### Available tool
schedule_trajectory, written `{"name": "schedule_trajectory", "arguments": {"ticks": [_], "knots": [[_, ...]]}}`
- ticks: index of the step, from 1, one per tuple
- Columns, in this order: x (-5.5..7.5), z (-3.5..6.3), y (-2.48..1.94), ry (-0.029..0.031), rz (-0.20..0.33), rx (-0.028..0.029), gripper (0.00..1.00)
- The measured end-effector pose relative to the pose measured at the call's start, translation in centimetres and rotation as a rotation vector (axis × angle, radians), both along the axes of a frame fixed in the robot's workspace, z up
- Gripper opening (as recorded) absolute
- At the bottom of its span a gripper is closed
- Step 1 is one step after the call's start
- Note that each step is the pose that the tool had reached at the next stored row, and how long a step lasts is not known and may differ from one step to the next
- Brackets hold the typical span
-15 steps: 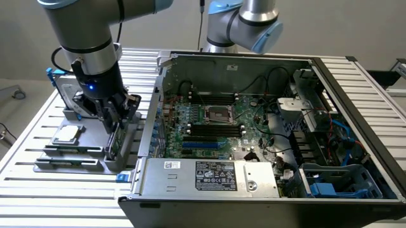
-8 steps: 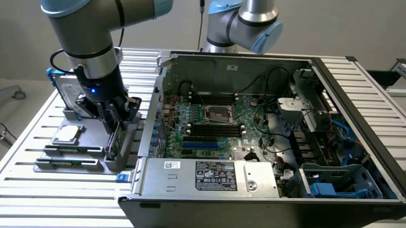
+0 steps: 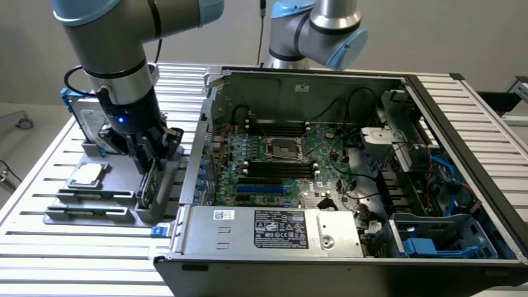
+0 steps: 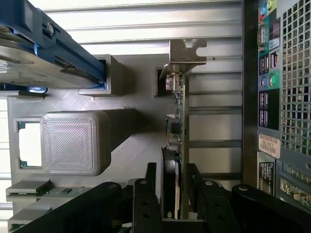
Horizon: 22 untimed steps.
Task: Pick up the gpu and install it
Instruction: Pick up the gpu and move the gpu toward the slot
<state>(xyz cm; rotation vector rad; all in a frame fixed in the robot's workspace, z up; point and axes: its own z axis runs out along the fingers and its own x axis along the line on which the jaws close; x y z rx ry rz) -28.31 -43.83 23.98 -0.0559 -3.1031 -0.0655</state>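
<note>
The gpu (image 4: 176, 121) stands on edge in a slot of the grey printed holder (image 4: 126, 150), its silver end bracket (image 4: 187, 51) at the far end and its green board facing the computer case. My gripper (image 4: 172, 167) straddles the card's near end, one black finger beside each face, not yet shut on it. In the exterior view the gripper (image 3: 148, 166) reaches straight down onto the gpu (image 3: 147, 184) at the holder (image 3: 91, 213), on the exterior view's left of the open case.
The open computer case (image 3: 462, 124) lies on the slatted table, motherboard (image 3: 281, 167) exposed; its rear panel (image 4: 282, 97) sits close beside the card. A hard drive in a blue frame (image 3: 86, 117) and a square CPU (image 3: 88, 175) share the holder. A second arm (image 3: 322, 31) stands behind.
</note>
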Motion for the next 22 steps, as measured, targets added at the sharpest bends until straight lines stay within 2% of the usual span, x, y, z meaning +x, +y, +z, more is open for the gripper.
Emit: {"name": "schedule_trajectory", "arguments": {"ticks": [4,5,6,8,17,22], "knots": [[0.0,-0.05,0.00,-0.0007,0.000,0.0001,0.38],[0.0,-0.06,0.00,-0.0008,0.000,0.0000,0.36],[0.0,-0.06,0.00,-0.0004,0.000,-0.0001,0.30],[0.0,-0.06,0.00,-0.0006,0.000,-0.0002,0.26],[0.0,-0.02,0.01,-0.0012,0.000,0.0008,0.26],[0.0,1.20,0.01,-0.0008,0.000,0.0025,0.26]]}}
